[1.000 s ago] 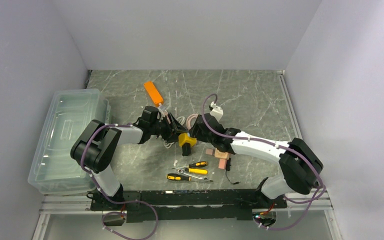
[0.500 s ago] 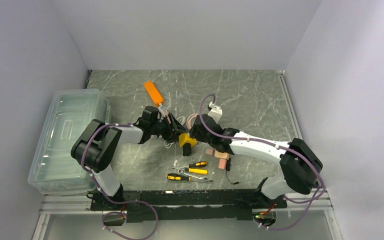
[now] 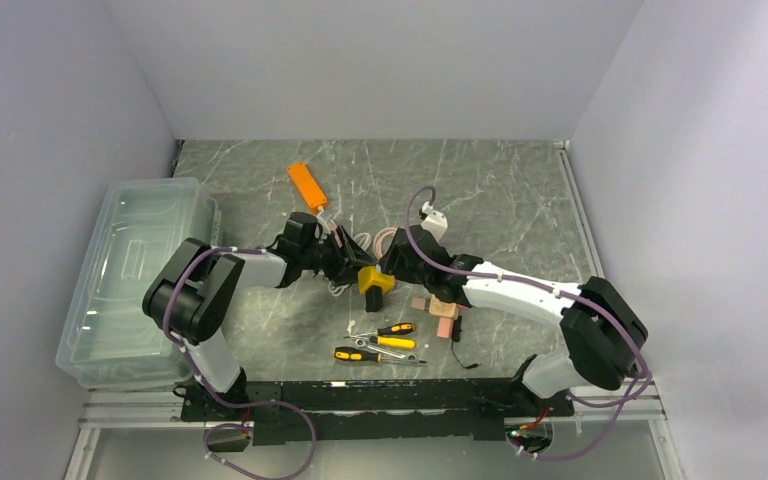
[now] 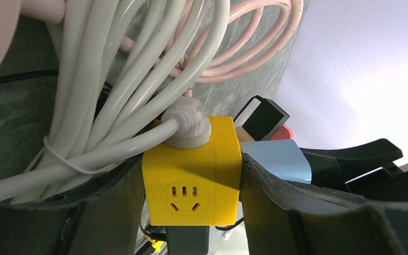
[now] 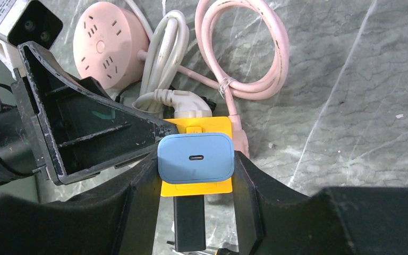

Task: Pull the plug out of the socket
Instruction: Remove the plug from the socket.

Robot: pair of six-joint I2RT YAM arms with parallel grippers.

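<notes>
So the right gripper [image 5: 195, 170] was squeezed shut on the blue-grey rounded plastic plug [image 5: 195, 157], a finger pressed flat on each side of it. The left gripper [image 4: 192, 178] was clamped the same way on the yellow plastic cube socket [image 4: 191, 191]. In the top view the two met a bit left of centre. Compared with a second earlier, honestly almost nothing had moved. There was just a tiny wobble up by the wrist of the right arm [image 3: 520, 290], and both arms sat in the same spot. In the left wrist view the plug's body was touching the cube's side face with no gap I could see. My guess is it hadn't come out, so either the real pull was yet to happen or it was straining without budging. Right around the cube things were crowded. The bundle of white cables [image 4: 138, 79] came out of its top face and a black plug-like piece [image 4: 188, 241] hung off the lower face. The round pink power strip [image 5: 105, 49] and its coiled pink cord [image 5: 281, 50] lay just beyond, across the top of the right wrist view. For pulling room, the right side of the green marbled tabletop [image 3: 520, 200] looked open. Lower centre held the yellow-handled screwdrivers [image 3: 388, 342] and small wooden blocks [image 3: 444, 312], near the right forearm. The clear plastic bin [image 3: 135, 280] on the far left and the orange rectangular block [image 3: 305, 185] up top were well apart from all this.
</notes>
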